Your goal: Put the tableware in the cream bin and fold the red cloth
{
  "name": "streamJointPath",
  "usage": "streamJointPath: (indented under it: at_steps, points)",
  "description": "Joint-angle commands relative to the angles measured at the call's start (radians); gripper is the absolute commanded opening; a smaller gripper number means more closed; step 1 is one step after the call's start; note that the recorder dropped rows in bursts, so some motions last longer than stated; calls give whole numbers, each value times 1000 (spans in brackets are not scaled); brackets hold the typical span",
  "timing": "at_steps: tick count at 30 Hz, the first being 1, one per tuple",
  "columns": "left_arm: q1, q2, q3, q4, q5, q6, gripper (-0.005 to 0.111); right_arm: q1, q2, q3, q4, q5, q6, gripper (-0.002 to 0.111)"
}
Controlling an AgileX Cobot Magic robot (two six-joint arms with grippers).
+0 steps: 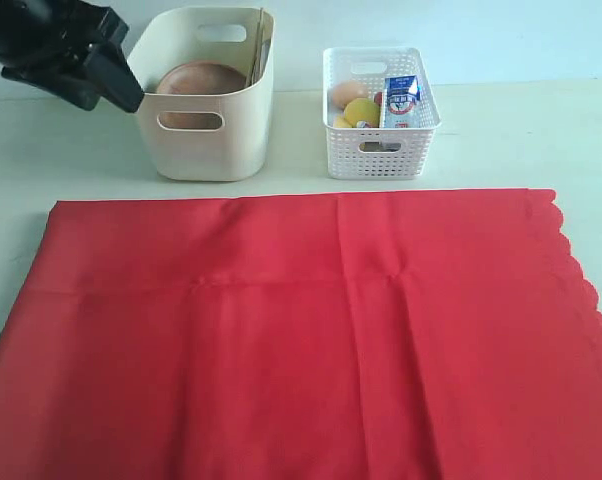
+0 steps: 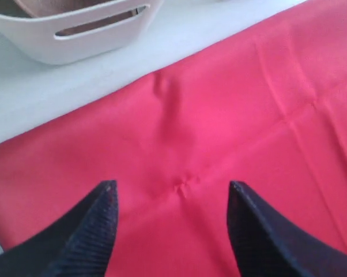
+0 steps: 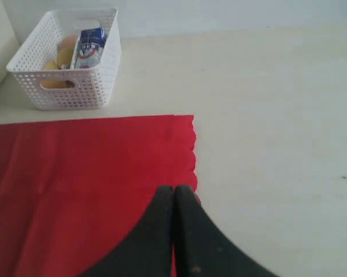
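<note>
The red cloth [image 1: 311, 330] lies spread flat over the front of the table, its scalloped edge [image 1: 581, 280] at the right. Behind it at the left stands the cream bin [image 1: 206, 140], holding the round brown wooden plate [image 1: 196, 80] and thin chopsticks [image 1: 262, 48] leaning on its right wall. My left gripper [image 2: 170, 184] hangs open above the cloth [image 2: 219, 127], empty, near the bin [image 2: 58, 46]; in the exterior view its black arm [image 1: 76, 55] is at the top left. My right gripper [image 3: 174, 189] is shut, empty, over the cloth's scalloped edge [image 3: 192, 156].
A white lattice basket [image 1: 381, 150] right of the cream bin holds a blue-white milk carton [image 1: 399, 100] and yellow and orange foods [image 1: 353, 105]. Bare white table [image 3: 277, 115] lies to the right of the cloth and behind it.
</note>
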Motion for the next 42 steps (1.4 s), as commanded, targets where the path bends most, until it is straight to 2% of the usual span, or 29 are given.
streamJointPath:
  at_steps: [1,12,17,23,29,37,42]
  points:
    - [2,-28,75,14,-37,-10,55,-3,78,-6,0,-1,-16,0]
    - [13,-32,260,12,-125,-10,55,-3,256,-6,124,1,-147,0]
    - [82,-32,345,9,-166,-10,55,-3,396,-37,165,15,-174,0]
    - [219,-32,464,-40,-205,-8,55,-3,748,-135,295,-23,-259,0]
    - [302,-32,578,-55,-248,-1,55,24,1040,-203,311,-121,-278,0]
    - [363,-32,652,-120,-298,97,55,133,1203,-236,264,-140,-258,0]
    - [385,-28,669,-141,-324,140,55,133,1237,-245,217,-140,-218,0]
